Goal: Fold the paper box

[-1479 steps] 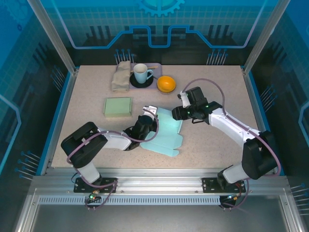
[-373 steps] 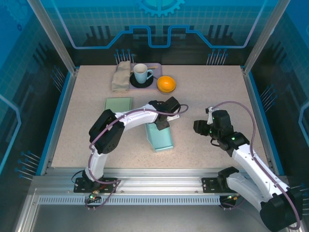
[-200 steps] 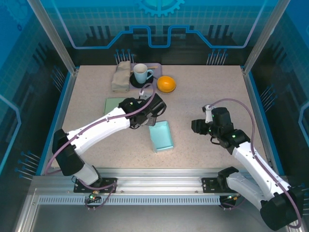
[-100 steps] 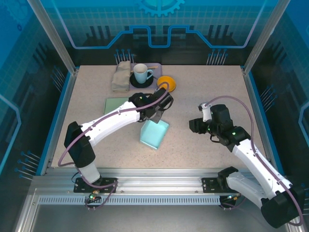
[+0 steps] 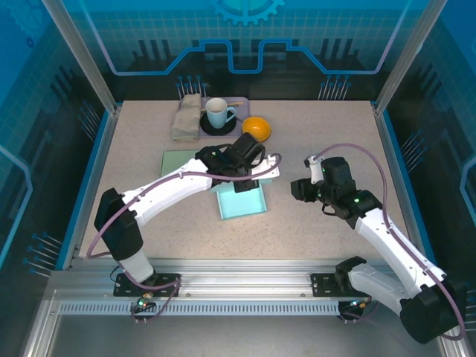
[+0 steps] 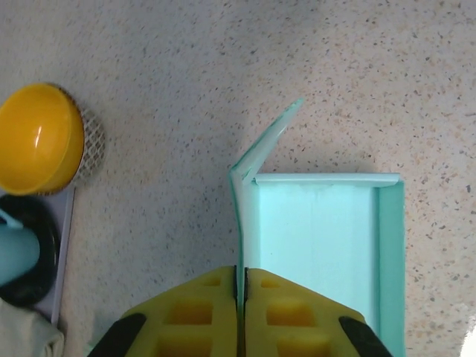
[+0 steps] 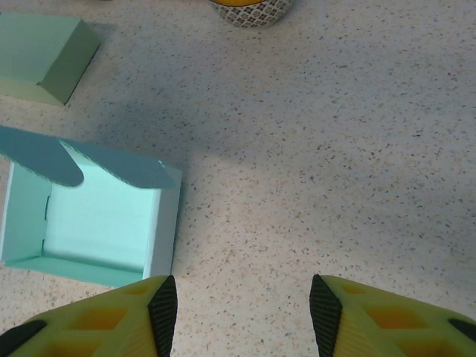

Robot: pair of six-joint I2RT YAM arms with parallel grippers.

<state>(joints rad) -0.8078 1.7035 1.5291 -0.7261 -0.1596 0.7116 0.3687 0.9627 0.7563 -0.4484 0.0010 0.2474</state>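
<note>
The paper box [image 5: 242, 203] sits near the middle of the table [image 5: 327, 141] as a pale teal, open-topped tray. The left gripper [image 5: 248, 183] stands over the box's 12 o'clock edge. Its fingers [image 6: 201, 297] are pressed together on that thin wall, pinching it from both sides. In the left wrist view a loose flap [image 6: 268, 141] angles away from the far end of the pinched wall.

The right gripper [image 7: 243, 305] hovers at 3 o'clock of the box, near it but apart. Its jaws are spread over bare tabletop with nothing between them.

An orange bowl [image 5: 256, 129] stands at 12 o'clock of the box. At 11 o'clock a cup [image 5: 217, 113] rests on a dark saucer [image 5: 210, 129] beside a folded cloth [image 5: 186, 117]. A flat green box [image 5: 177, 162] lies at 10 o'clock.
</note>
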